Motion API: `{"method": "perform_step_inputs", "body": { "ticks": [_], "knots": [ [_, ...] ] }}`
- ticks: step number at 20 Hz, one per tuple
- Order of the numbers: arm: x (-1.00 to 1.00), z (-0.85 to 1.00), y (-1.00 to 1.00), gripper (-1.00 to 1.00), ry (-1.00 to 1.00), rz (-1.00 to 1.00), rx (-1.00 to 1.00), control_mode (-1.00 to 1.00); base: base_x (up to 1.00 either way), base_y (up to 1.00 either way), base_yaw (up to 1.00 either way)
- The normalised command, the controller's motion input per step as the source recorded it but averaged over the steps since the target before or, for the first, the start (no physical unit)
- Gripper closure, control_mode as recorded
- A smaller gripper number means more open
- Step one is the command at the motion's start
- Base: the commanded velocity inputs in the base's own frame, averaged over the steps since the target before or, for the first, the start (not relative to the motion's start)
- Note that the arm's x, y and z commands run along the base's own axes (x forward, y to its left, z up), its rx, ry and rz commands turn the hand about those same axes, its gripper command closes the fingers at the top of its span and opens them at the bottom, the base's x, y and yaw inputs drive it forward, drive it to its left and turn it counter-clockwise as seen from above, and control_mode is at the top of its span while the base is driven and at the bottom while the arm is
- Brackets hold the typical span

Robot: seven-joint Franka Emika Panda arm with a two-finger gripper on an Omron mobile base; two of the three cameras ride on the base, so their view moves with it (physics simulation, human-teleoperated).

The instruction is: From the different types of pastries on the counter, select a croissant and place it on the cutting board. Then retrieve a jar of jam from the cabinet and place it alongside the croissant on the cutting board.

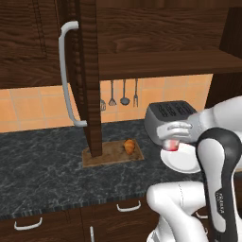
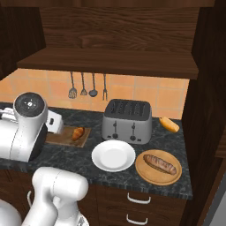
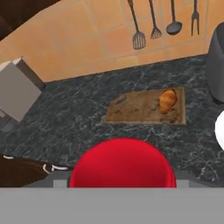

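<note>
The gripper is clamped on the tiny clear glass jar of jam with a red lid, holding it by its top so the reddish glass body hangs free below the hand, above the counter to the left of the round white plate. The smooth domed lid sits close under the hand camera, which suggests the grip is kept vertical so the jar can be set down upright. The flat rectangular mid-brown wooden cutting board, its grain marked by darker stains, lies on the dark marbled stone counter, well apart from the jar. On one end of the board rests the small golden-orange ridged croissant, leaving the larger bare stretch free, probably the spot for the jar. Above the board the dark brown panelled cabinet door with its curved silver-white bar handle stands open, edge-on over the board. Beyond the plate from the board sits a boxy grey metal toaster, and a long brown speckled loaf lies on a round tan wooden disc.
</note>
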Motion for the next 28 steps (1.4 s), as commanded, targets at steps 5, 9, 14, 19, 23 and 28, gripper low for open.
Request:
{"method": "perform_step_inputs", "body": {
  "ticks": [5,9,14,19,23,28],
  "knots": [
    [0.16,-0.91,0.51,1.00,-0.26,0.00,0.06,-1.00,0.00,0.00,0.00],
    [0.24,-0.94,0.09,1.00,-0.23,0.00,0.19,-1.00,0.00,0.00,0.00],
    [0.16,-0.70,-0.07,1.00,-0.15,0.00,0.38,-1.00,0.00,0.00,0.00],
    [0.00,-0.27,0.70,1.00,-0.40,-0.01,-0.02,-1.00,0.00,0.00,0.00],
    [0.00,-0.52,0.16,1.00,-0.21,-0.01,-0.06,-1.00,0.00,0.00,0.00],
    [0.00,-0.40,-0.07,1.00,-0.12,0.00,0.00,-1.00,0.00,0.00,0.00]
  ]
}}
